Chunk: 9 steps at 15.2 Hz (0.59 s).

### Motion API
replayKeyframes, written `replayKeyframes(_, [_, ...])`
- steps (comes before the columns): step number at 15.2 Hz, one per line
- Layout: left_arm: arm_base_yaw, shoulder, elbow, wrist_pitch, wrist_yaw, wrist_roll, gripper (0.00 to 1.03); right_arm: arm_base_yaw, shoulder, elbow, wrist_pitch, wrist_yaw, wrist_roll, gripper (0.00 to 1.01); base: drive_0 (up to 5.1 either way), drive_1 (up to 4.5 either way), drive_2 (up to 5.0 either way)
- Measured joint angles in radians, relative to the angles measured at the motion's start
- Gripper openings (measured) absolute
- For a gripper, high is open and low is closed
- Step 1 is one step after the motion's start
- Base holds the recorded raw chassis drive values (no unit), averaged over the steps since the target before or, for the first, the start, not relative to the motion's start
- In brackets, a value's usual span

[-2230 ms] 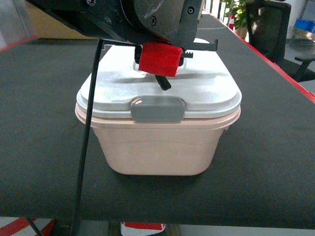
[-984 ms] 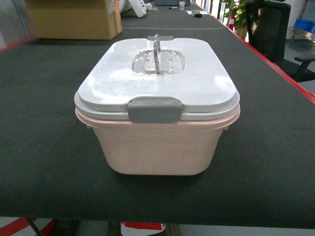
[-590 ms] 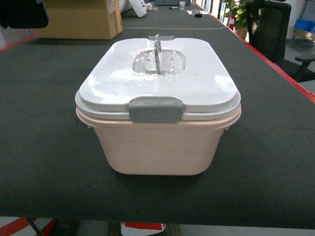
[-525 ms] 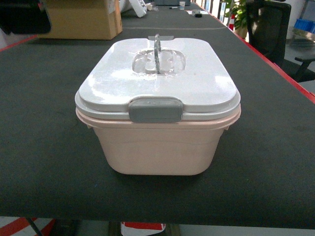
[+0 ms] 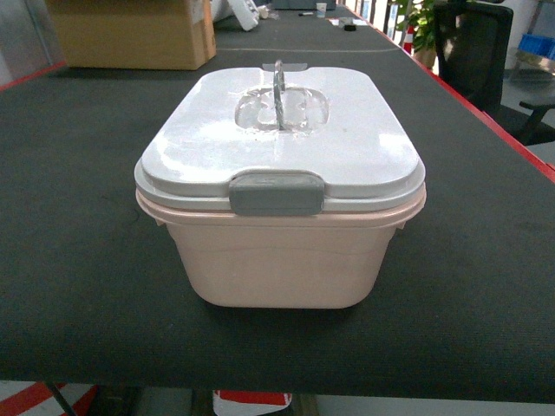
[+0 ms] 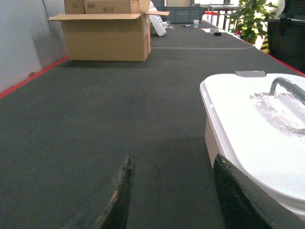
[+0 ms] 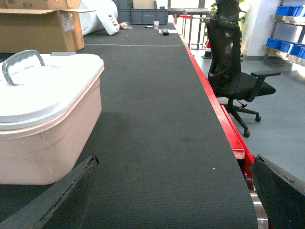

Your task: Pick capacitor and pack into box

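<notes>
The box (image 5: pixel 277 260), a pale pink tub, stands in the middle of the black table with its white lid (image 5: pixel 277 139) down, the grey latch (image 5: pixel 276 192) facing me and the clear handle (image 5: pixel 279 82) upright. The capacitor is out of view in every frame. Neither gripper shows in the head view. My left gripper (image 6: pixel 173 160) is open and empty just above the table, left of the box (image 6: pixel 248 129). My right gripper (image 7: pixel 176 160) is wide open and empty, to the right of the box (image 7: pixel 47 143), near the table's right edge.
A brown cardboard carton (image 5: pixel 130 35) stands at the table's far left end. The red table edge (image 7: pixel 228 129) runs along the right, with a black office chair (image 7: pixel 238 71) beyond it. Blue bins (image 7: pixel 288 9) sit on shelves at far right.
The arm with the red pad that hung over the lid has pulled away and left the head view. The lid handle now stands uncovered. The box has not moved.
</notes>
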Motion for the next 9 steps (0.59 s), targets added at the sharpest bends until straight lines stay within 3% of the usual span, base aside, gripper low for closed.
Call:
replayKeyframes(1, [0.032, -0.05, -0.047, -0.015, 0.046, -0.01, 0.33, 0.0, 0.0, 0.0, 0.0, 0.0, 0.0, 0.98, 0.0, 0.0, 0.0])
replayKeyframes(2, [0.121, -0.203, -0.133, -0.078, 0.132, -0.018, 0.02, 0.0, 0.0, 0.0, 0.0, 0.0, 0.0, 0.98, 0.0, 0.0, 0.0])
replayKeyframes(5, [0.181, -0.348, -0.19, -0.171, 0.198, -0.018, 0.02, 0.0, 0.0, 0.0, 0.0, 0.0, 0.0, 0.98, 0.0, 0.0, 0.0])
replayKeyframes(6, [0.297, -0.441, -0.244, -0.177, 0.297, -0.019, 0.02, 0.0, 0.0, 0.0, 0.0, 0.001, 0.0, 0.98, 0.0, 0.0, 0.0])
replayKeyframes(7, [0.292, -0.559, -0.247, -0.304, 0.312, -0.019, 0.02, 0.0, 0.0, 0.0, 0.0, 0.0, 0.0, 0.98, 0.0, 0.0, 0.0])
replayKeyframes(9, [0.293, -0.66, -0.247, -0.404, 0.312, -0.019, 0.02, 0.0, 0.0, 0.0, 0.0, 0.0, 0.0, 0.98, 0.0, 0.0, 0.0])
